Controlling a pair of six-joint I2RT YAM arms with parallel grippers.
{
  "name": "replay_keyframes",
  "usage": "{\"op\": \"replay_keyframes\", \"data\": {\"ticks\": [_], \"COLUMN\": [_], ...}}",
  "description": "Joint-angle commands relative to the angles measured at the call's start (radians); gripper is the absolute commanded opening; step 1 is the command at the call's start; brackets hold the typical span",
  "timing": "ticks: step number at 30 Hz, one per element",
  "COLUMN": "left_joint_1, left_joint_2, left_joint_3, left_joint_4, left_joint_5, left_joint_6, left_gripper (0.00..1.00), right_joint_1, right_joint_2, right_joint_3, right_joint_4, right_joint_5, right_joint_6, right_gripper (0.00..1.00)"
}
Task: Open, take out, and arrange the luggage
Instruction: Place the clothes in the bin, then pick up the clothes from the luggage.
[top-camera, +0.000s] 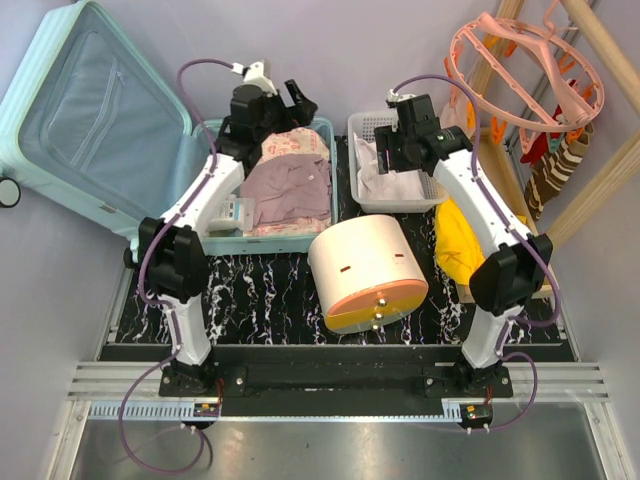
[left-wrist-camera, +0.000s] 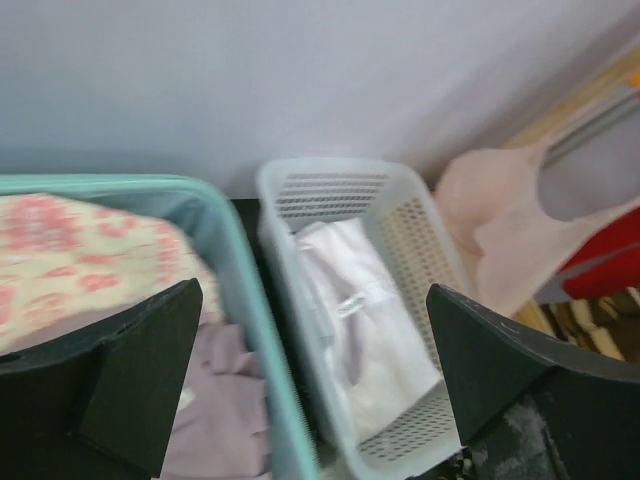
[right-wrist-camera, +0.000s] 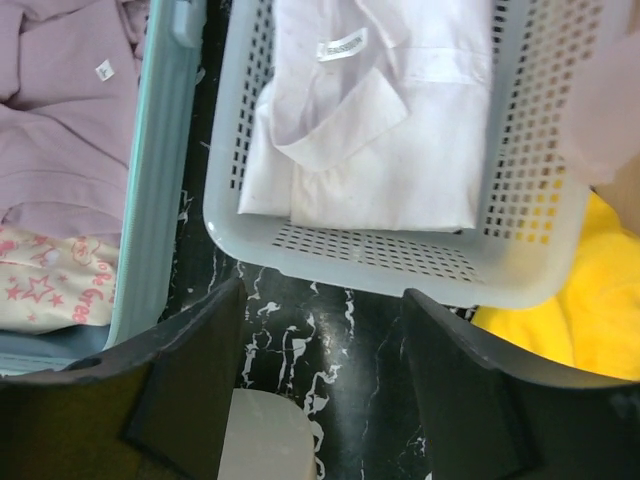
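The luggage (top-camera: 90, 110) lies open at the back left, its lid tipped outward. Its mint base rim (left-wrist-camera: 240, 290) (right-wrist-camera: 160, 170) holds a mauve shirt (top-camera: 290, 185) (right-wrist-camera: 60, 100) and a floral cloth (top-camera: 300, 140) (left-wrist-camera: 80, 250). My left gripper (top-camera: 298, 108) (left-wrist-camera: 315, 390) hovers over the base's far right corner, jaws wide open and empty. My right gripper (top-camera: 392, 150) (right-wrist-camera: 320, 390) hangs open above the near edge of the white basket (top-camera: 395, 165) (right-wrist-camera: 400, 260), nothing between its fingers (right-wrist-camera: 190, 380). A folded white shirt (right-wrist-camera: 390, 130) (left-wrist-camera: 360, 320) lies in the basket.
A cream cylinder with an orange end (top-camera: 368, 272) (right-wrist-camera: 265, 440) lies on the black marble mat in front of the basket. Yellow cloth (top-camera: 458, 245) (right-wrist-camera: 590, 310) sits to the right. A pink round clip hanger (top-camera: 525, 70) hangs from a wooden frame (top-camera: 600, 60) at the back right.
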Motion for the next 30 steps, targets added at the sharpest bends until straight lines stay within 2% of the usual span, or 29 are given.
{"op": "replay_keyframes", "data": {"ticks": [1, 6, 12, 19, 30], "left_joint_1": [0.071, 0.108, 0.233, 0.25, 0.256], "left_joint_2": [-0.101, -0.17, -0.199, -0.219, -0.251], "left_joint_3": [-0.119, -0.232, -0.381, -0.442, -0.521], "left_joint_4": [-0.058, -0.213, -0.274, -0.307, -0.334], "left_joint_5": [-0.079, -0.156, -0.147, -0.084, -0.104], "left_joint_6": [0.124, 0.237, 0.135, 0.172, 0.27], "left_gripper": [0.99, 0.99, 0.99, 0.99, 0.99], "right_joint_1": [0.003, 0.003, 0.005, 0.049, 0.178], "right_joint_2": [0.086, 0.223, 0.332, 0.353, 0.427], "right_joint_3": [0.08, 0.212, 0.405, 0.442, 0.546], "right_joint_4": [0.027, -0.039, -0.103, -0.132, -0.218], "right_joint_5": [-0.119, -0.205, -0.272, -0.268, -0.246], "right_joint_6": [-0.014, 0.01, 0.032, -0.005, -0.025], "right_gripper": [0.69, 0.65, 0.66, 0.66, 0.67]}}
